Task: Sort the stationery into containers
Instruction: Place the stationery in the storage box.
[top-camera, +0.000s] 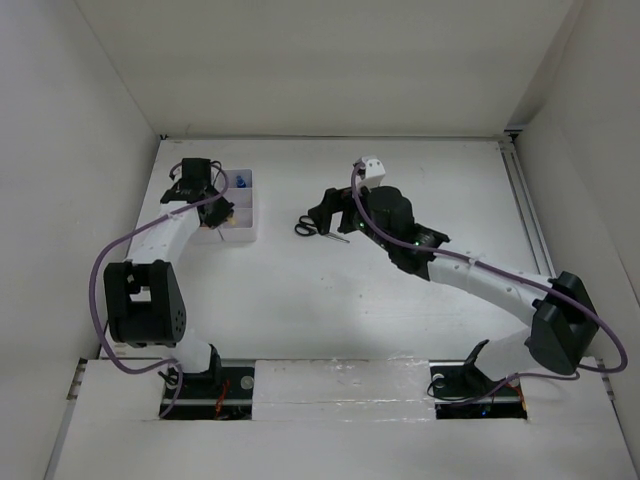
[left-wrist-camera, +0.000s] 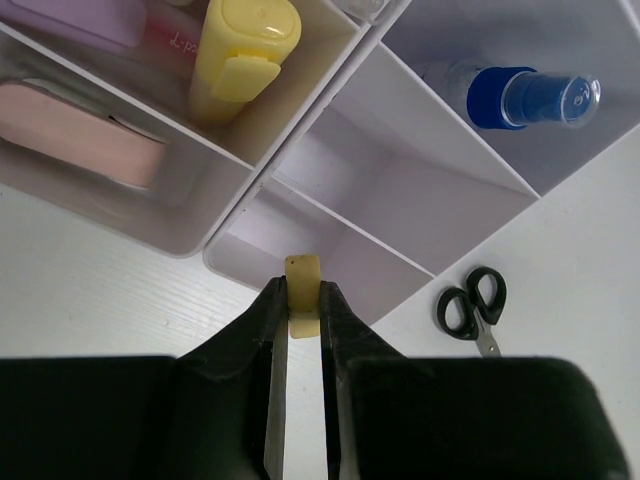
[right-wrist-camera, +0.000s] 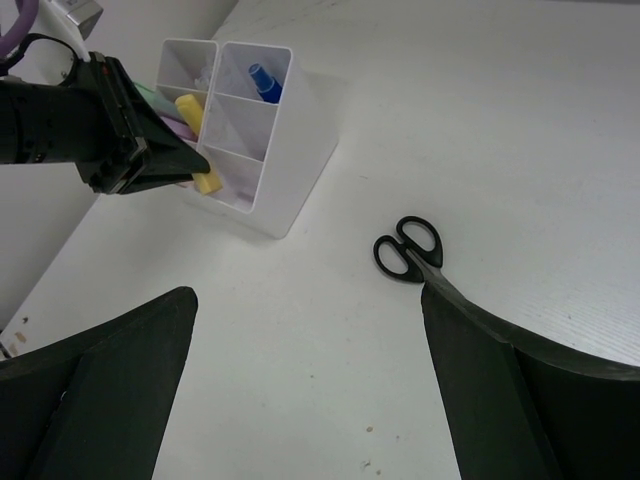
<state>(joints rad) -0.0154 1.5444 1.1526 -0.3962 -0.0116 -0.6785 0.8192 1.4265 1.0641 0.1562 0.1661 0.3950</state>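
The white six-compartment tray (top-camera: 243, 232) stands at the far left. My left gripper (top-camera: 220, 205) is shut on a small yellow piece (left-wrist-camera: 303, 272) and holds it over the tray's (left-wrist-camera: 400, 180) near corner compartment. In the tray lie a yellow highlighter (left-wrist-camera: 245, 50), a pink-white eraser (left-wrist-camera: 80, 130), a purple item (left-wrist-camera: 80, 20) and a blue-capped clear tube (left-wrist-camera: 520, 95). Black-handled scissors (top-camera: 306, 227) lie on the table right of the tray. My right gripper (right-wrist-camera: 308, 300) is open and empty, high over the table, with the scissors (right-wrist-camera: 408, 248) just ahead of its right finger (right-wrist-camera: 520, 390).
White walls enclose the table on the left, back and right. A metal rail (top-camera: 530, 220) runs along the right side. The left arm's gripper (right-wrist-camera: 130, 140) shows in the right wrist view, over the tray (right-wrist-camera: 290, 170).
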